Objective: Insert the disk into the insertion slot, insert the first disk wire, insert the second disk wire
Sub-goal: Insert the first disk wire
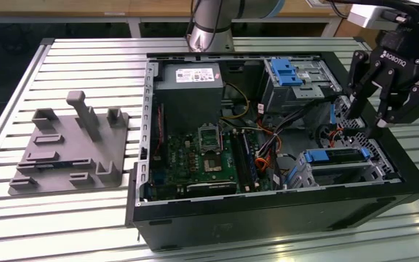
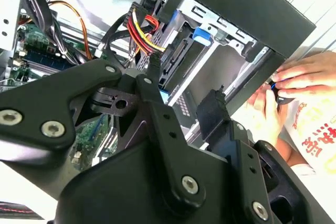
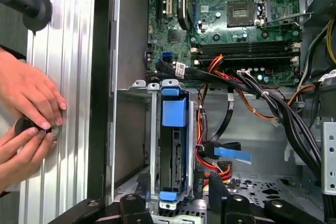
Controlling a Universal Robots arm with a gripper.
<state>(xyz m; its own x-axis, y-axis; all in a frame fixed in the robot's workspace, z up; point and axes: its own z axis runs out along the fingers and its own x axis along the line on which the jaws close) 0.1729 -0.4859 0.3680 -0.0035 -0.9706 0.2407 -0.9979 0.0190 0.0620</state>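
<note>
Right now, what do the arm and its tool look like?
The arm is a silver-grey tube with a bluish joint cap. The tool is matte black, built of jointed flat links fastened with silver screws, with white lettering on its body.

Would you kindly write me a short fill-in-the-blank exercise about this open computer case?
1. The disk sits in the insertion slot, framed in ____ plastic.
2. The gripper, hanging over the computer case, is ____.
3. The grey fixture lies on the exterior view's ____ of the case.
Missing words: blue; open; left.
</note>
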